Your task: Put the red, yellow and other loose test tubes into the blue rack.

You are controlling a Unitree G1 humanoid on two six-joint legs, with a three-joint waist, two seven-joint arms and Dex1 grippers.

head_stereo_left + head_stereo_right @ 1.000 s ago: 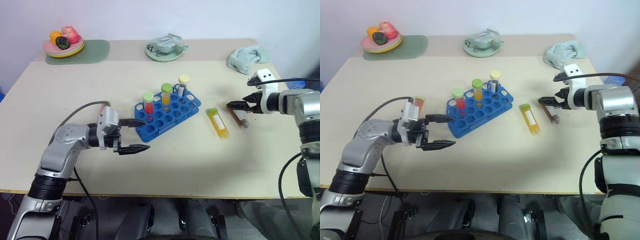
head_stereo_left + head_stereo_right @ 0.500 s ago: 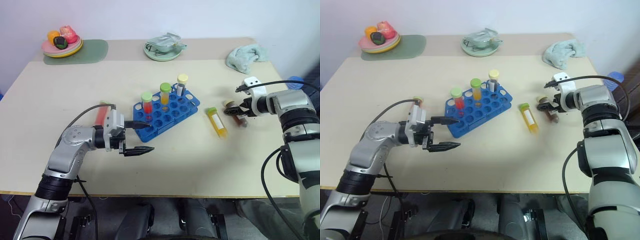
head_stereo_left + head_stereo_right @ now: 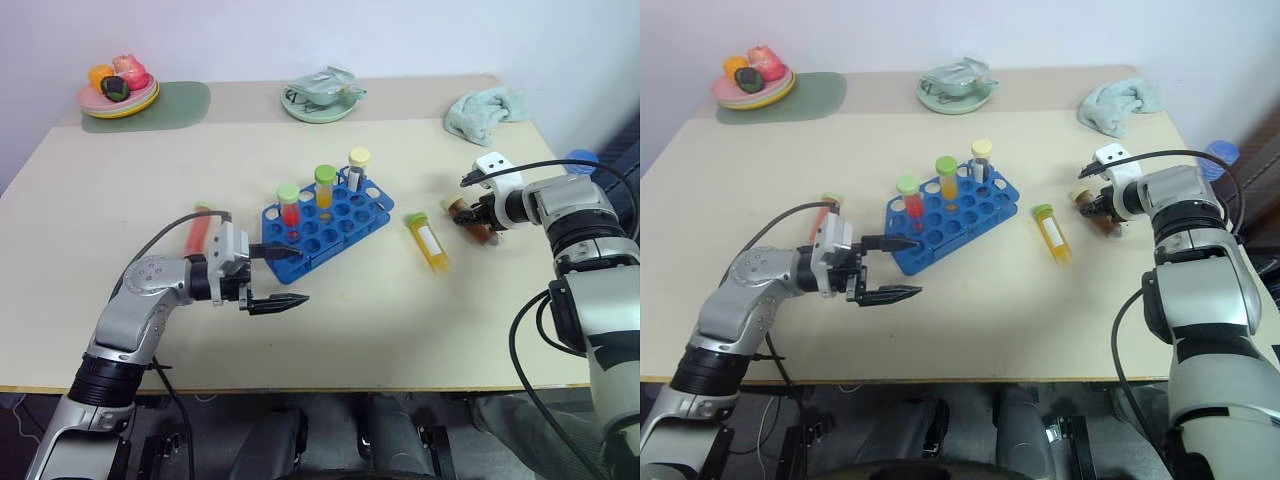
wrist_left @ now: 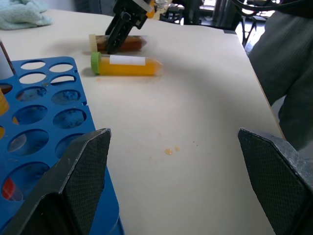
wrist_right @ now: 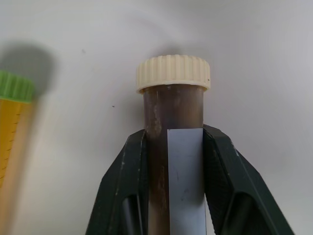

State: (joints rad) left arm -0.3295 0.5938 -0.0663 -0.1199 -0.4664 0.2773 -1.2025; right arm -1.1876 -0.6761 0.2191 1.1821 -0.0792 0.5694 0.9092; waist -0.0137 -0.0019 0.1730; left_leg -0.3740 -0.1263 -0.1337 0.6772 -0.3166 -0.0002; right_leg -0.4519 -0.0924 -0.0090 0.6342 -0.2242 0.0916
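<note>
The blue rack [image 3: 330,228] stands mid-table with three capped tubes upright in its holes. A yellow test tube [image 3: 430,245] with a green cap lies flat to the right of it. Just beyond that lies a brown tube [image 5: 172,112] with a cream cap, and my right gripper [image 3: 470,214] is shut on its body, low at the table. A red tube [image 3: 198,230] lies on the table behind my left forearm. My left gripper [image 3: 298,274] hovers open and empty at the rack's near-left corner, pointing toward the yellow tube [image 4: 128,65].
At the back of the table are a plate of toy fruit [image 3: 118,92] on a green mat [image 3: 165,102], a pale green dish [image 3: 320,102] and a teal cloth [image 3: 485,110]. A blue lid [image 3: 580,158] sits past the right edge.
My right gripper dropped down onto the brown tube and closed around it. The left arm moved slightly to the right; the view itself shifted slightly.
</note>
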